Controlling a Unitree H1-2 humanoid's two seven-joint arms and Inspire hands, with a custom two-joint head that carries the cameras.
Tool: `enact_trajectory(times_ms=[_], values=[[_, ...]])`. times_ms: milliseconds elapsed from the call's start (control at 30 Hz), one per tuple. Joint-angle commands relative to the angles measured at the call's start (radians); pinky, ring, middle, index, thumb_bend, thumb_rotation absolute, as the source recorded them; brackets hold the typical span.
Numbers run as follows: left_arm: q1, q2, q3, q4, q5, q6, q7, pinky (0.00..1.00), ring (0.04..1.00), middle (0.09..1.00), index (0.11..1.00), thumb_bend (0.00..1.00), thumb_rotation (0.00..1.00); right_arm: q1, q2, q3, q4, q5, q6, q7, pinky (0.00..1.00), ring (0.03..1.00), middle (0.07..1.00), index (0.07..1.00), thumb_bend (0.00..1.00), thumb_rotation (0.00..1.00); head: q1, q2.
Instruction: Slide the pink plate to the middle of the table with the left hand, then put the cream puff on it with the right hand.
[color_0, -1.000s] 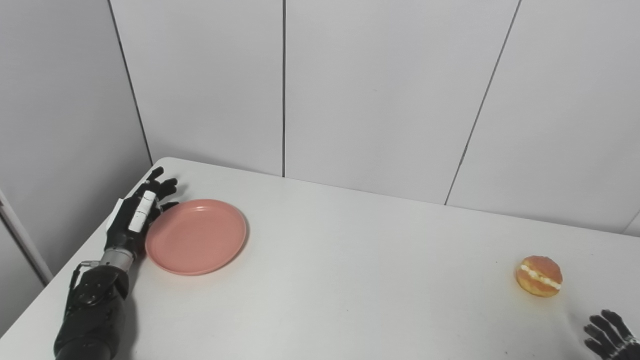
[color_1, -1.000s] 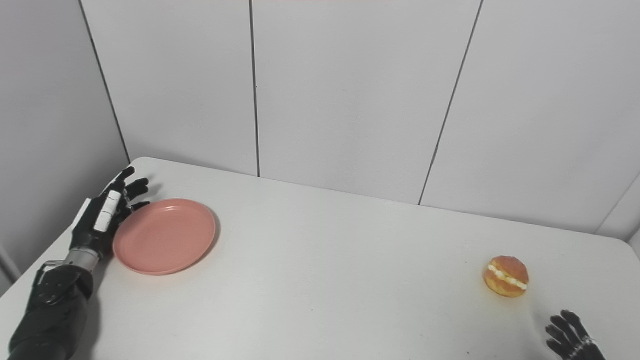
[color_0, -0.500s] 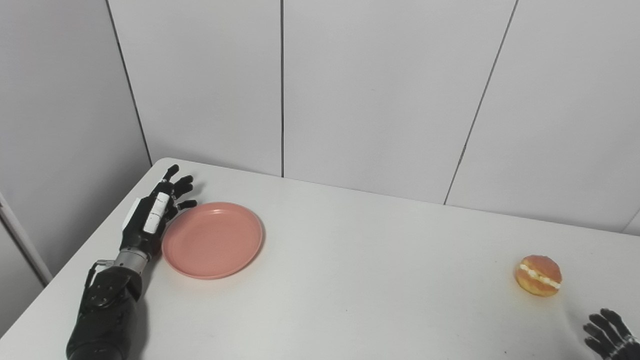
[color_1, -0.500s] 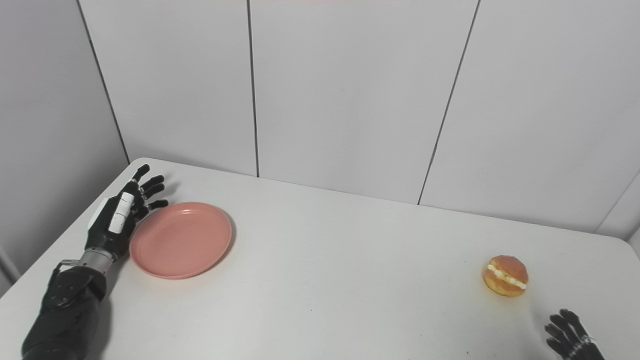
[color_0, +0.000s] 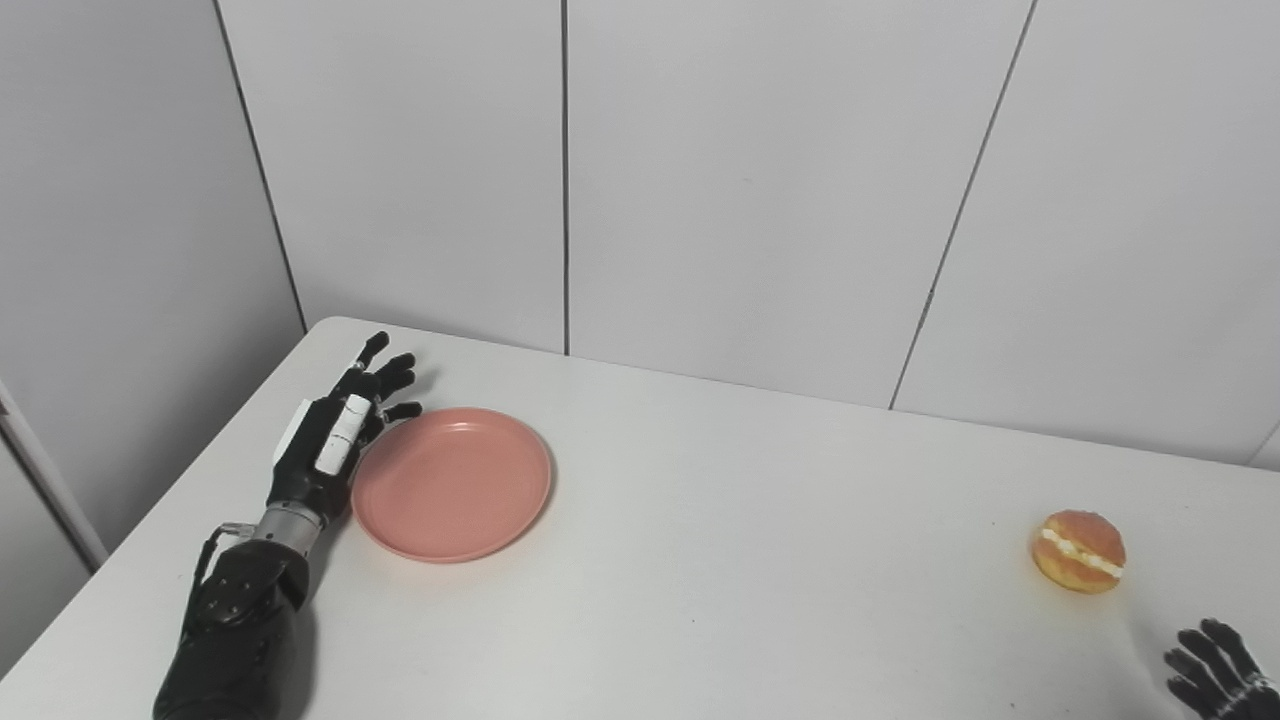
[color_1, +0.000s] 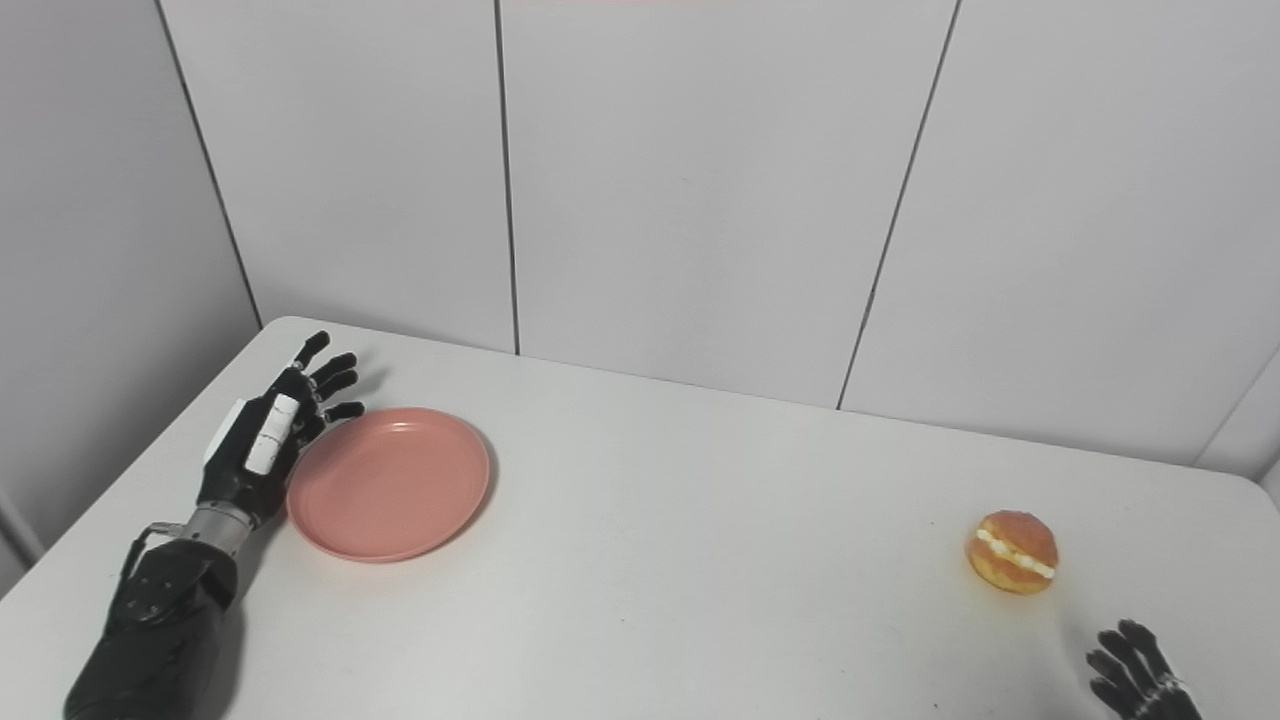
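While my left hand (color_0: 335, 445), fingers spread, rests flat against the round pink plastic plate (color_0: 452, 483) near the white tabletop's (color_0: 700, 560) left edge, the plate could rotate away; the golden cream-filled puff (color_0: 1078, 551) waits near the right edge beside my spread, empty right hand (color_0: 1212, 668).

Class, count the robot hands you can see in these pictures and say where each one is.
2. The left hand is open against the pink plate's left rim; the right hand is open at the bottom right corner, partly cut off, near the cream puff.
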Motion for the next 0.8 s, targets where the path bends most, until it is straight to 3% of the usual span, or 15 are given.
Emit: enact_trajectory(times_ms=[0, 267, 767], values=[[0.051, -0.054, -0.013, 0.033, -0.018, -0.005, 0.013, 0.75, 0.896, 0.881, 0.932, 1.0, 0.83, 0.056, 0.048, 0.025, 0.037, 0.011, 0.003, -0.011, 0.91, 0.902, 0.917, 0.927, 0.93, 0.86, 0.001, 0.001], [0.105, -0.102, -0.036, -0.092, -0.01, 0.07, 0.062, 0.79, 0.901, 0.873, 0.949, 1.0, 0.82, 0.062, 0.05, 0.031, 0.02, -0.001, 0.006, -0.023, 0.91, 0.897, 0.912, 0.924, 0.9, 0.86, -0.003, 0.005], [0.14, -0.132, -0.1, -0.185, 0.032, 0.121, 0.128, 0.85, 0.925, 0.884, 0.924, 1.0, 0.83, 0.063, 0.051, 0.041, 0.012, -0.003, 0.003, -0.036, 0.92, 0.903, 0.919, 0.928, 0.9, 0.86, -0.009, 0.006]])
